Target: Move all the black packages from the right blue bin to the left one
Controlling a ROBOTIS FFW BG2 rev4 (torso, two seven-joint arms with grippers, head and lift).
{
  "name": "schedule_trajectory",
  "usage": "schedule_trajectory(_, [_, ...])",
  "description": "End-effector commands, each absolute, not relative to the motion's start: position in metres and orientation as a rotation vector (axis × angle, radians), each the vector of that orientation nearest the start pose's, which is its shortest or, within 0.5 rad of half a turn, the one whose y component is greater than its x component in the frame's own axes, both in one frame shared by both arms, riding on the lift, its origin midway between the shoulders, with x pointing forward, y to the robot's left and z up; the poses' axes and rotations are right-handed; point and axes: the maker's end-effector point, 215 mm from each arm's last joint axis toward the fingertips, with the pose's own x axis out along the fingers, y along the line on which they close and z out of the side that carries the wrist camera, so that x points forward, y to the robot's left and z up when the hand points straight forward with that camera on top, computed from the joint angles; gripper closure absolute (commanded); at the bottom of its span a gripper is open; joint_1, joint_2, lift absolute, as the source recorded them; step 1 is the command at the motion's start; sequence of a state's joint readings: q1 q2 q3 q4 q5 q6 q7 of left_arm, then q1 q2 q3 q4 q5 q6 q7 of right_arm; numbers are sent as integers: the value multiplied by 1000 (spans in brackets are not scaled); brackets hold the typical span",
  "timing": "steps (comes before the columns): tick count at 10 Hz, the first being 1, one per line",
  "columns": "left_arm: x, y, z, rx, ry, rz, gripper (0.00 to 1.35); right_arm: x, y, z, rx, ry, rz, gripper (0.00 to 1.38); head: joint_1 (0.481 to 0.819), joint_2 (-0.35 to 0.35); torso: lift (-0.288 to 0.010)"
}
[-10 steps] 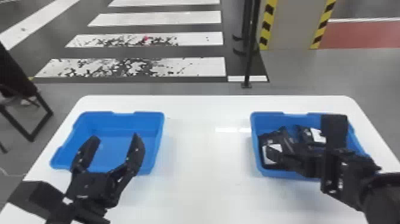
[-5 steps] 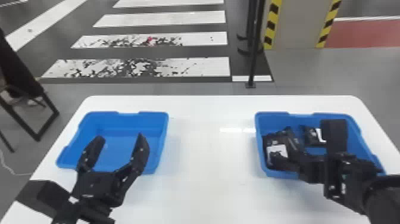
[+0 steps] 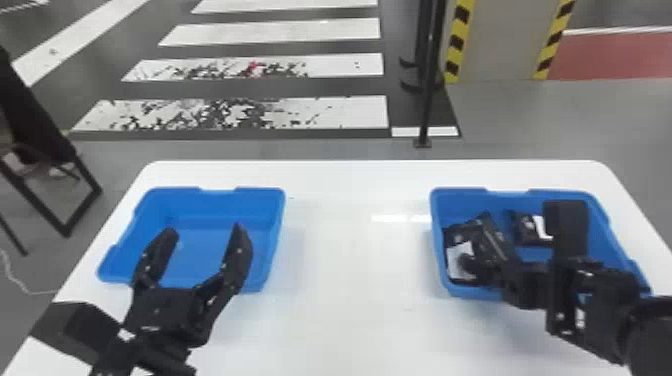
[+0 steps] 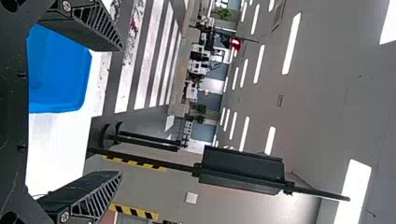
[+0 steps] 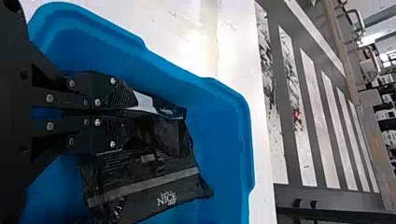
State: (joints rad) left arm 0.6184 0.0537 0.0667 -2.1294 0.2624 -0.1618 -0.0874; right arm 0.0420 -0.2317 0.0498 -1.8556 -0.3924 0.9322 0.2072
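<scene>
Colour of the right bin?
The right bin is solid blue; it shows best in the right wrist view.

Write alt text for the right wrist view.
The right gripper is closed on black packaging inside a blue bin; whether that is one package or several is unclear. The bin sits on a white table, with white floor stripes beyond.

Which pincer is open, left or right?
The left pincer: its fingers stand wide apart, holding nothing. The right pincer's fingers are closed on a black package inside the right blue bin.
</scene>
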Motion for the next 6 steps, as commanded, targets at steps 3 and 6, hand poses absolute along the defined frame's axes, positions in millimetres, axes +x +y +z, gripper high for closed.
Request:
schedule_trajectory(3, [410,257,-288,-184,-121,-37,88,507,-200,-412,175,538,339,1134,695,90,-140])
schedule_trajectory(6, [414,253,-290,-224,-122,-47,88,520,-190,-344,276,364,463,1133,695,64,-140])
